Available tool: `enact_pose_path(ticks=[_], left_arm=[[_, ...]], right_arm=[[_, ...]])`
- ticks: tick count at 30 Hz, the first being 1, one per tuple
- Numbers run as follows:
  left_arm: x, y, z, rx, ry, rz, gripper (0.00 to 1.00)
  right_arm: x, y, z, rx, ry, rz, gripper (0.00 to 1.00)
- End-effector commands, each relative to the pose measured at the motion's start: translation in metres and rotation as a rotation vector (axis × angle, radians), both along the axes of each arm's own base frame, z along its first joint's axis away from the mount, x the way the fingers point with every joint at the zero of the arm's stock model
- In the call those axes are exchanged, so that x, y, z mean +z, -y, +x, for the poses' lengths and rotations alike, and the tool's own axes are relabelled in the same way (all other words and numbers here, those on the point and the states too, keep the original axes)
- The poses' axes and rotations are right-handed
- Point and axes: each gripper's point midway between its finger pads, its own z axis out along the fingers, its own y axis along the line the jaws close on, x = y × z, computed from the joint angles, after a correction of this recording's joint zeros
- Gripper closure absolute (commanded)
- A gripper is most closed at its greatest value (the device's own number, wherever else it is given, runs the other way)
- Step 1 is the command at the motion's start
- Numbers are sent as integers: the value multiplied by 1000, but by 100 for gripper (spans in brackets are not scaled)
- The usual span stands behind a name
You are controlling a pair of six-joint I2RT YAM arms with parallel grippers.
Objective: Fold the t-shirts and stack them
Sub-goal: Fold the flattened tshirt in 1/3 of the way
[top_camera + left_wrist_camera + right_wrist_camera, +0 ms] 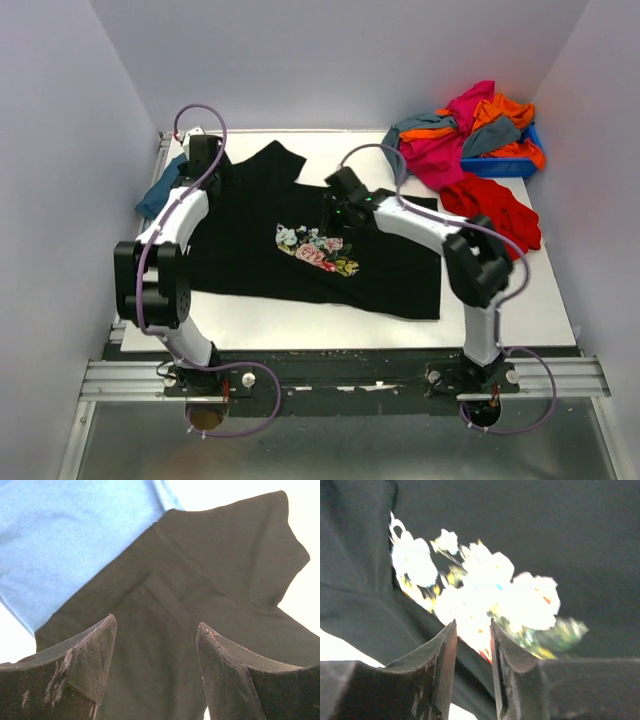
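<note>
A black t-shirt (250, 255) with a floral chest print (317, 250) lies spread flat on the white table. My left gripper (207, 158) hovers over its far left shoulder. In the left wrist view this gripper (157, 621) is open wide above the black cloth (210, 570), with nothing between the fingers. A teal-blue t-shirt (158, 192) lies just to the left, partly under the black one, its cloth (65, 540) bright blue in the left wrist view. My right gripper (336, 192) is over the middle of the black t-shirt. Seen from the right wrist, it (473, 622) is open by a narrow gap above the print (485, 585).
A blue plastic bin (505, 165) at the far right corner holds a heap of magenta, orange and grey-blue shirts (470, 125). A red shirt (495, 212) lies in front of it. White walls close in the table on three sides.
</note>
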Motion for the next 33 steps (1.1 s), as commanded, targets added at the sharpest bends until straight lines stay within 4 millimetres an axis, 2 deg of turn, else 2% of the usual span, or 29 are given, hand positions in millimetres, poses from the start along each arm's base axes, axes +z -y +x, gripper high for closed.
enact_pose_path(ticks=[1,4,5,7,10,13,19,25,29,33], left_arm=[[25,7,-44,78,46,14,24],[8,11,-84,119,14,-40,25],[-1,13,-99,131,1,-60,25],[-17,13,-126,170,-19,-94,26],[-41,10,-163,228,-68,-126,27],[-59,7,-190,270,-128,-137,29],[-83,2,-213,358,-199,-149,38],[-97,-7,-215,436,-253,-148,47],[-101,-8,-212,454,-265,-164,49],[-99,-17,-209,489,-242,-159,51]], right_arm=[[29,69,-21,-68,121,-89,62],[22,129,-55,-138,106,-190,62],[10,154,-70,-166,80,-244,61],[4,187,-90,-209,44,-273,61],[-2,230,-109,-299,-12,-311,61],[0,262,-112,-395,2,-336,61],[-12,287,-105,-516,-78,-301,64],[-16,283,-86,-540,-97,-247,68],[-26,285,-88,-542,-134,-276,68],[-34,282,-92,-537,-151,-260,64]])
